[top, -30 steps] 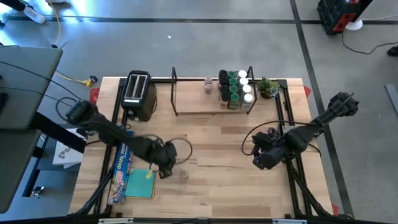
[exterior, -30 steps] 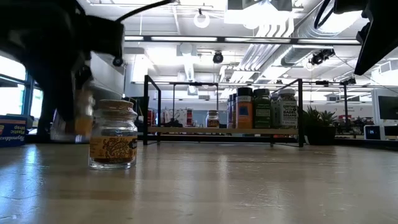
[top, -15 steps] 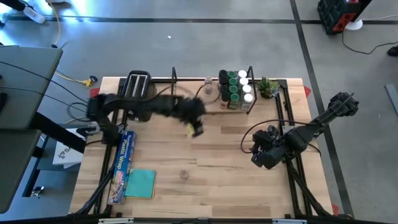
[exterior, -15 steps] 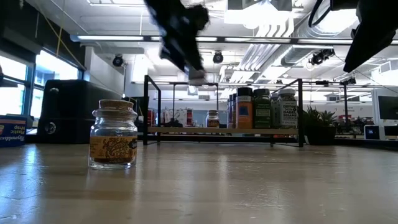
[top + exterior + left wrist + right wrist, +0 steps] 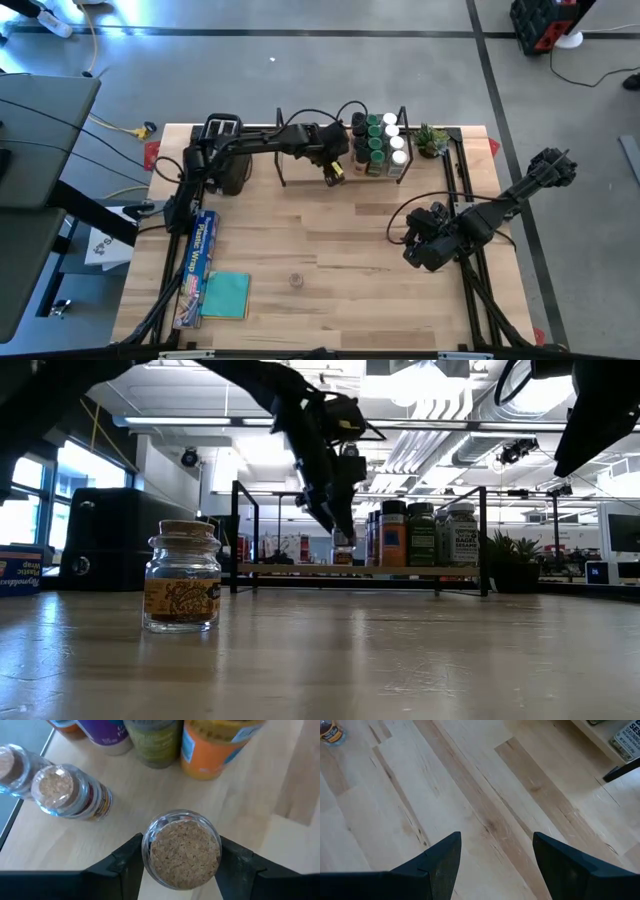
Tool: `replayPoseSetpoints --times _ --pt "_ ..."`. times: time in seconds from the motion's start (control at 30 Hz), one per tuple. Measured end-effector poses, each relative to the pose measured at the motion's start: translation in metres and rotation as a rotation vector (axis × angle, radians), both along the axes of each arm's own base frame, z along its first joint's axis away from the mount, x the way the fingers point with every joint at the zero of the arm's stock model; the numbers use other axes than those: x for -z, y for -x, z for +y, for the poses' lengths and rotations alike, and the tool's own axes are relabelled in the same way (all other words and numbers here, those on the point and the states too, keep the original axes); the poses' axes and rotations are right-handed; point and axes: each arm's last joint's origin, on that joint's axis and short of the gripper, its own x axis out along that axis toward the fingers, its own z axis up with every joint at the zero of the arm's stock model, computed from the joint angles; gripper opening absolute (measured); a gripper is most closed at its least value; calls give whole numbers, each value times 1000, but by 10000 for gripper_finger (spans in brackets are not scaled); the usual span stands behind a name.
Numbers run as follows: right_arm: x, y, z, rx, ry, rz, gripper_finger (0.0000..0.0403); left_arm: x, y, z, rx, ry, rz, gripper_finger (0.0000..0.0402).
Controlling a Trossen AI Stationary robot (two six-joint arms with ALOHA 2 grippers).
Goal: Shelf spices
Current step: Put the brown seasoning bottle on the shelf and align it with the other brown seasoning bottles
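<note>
- Both arms: dark, near-black, slim jointed links w/ bulkier housings at joints.
- Left arm (image 5: pixel 250 145): long thin link, thin black cable looping off the top near the wrist.
- Left pincer (image 5: pixel 181 865): two matte black fingers (image 5: pixel 120 870), angular, faceted edges.
- Right arm (image 5: pixel 500 210): chunky knuckle-like joint at outer end, black cable loop by the wrist block.
- Right pincer (image 5: pixel 496 862): two broad black wedge-shaped fingers (image 5: pixel 437 862), flat bevelled faces, no markings visible.

Left arm stretched out long, left gripper (image 5: pixel 181 862) clamped on a jar (image 5: pixel 181 854) between the jaws (cork up). Right gripper (image 5: pixel 496 857) waiting well above the table, jaws apart, nothing between.
</note>
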Motion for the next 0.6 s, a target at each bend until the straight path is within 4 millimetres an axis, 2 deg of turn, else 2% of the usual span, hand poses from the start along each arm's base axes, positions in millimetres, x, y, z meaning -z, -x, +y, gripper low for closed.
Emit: replayPoseSetpoints --times 0.13,0.6 --pt "0 0 0 0 1 -1 240 6 -2 6 -9 -8 2 209" --pt "0 0 0 53 -21 -17 240 3 -1 28 -23 -85 -61 238"
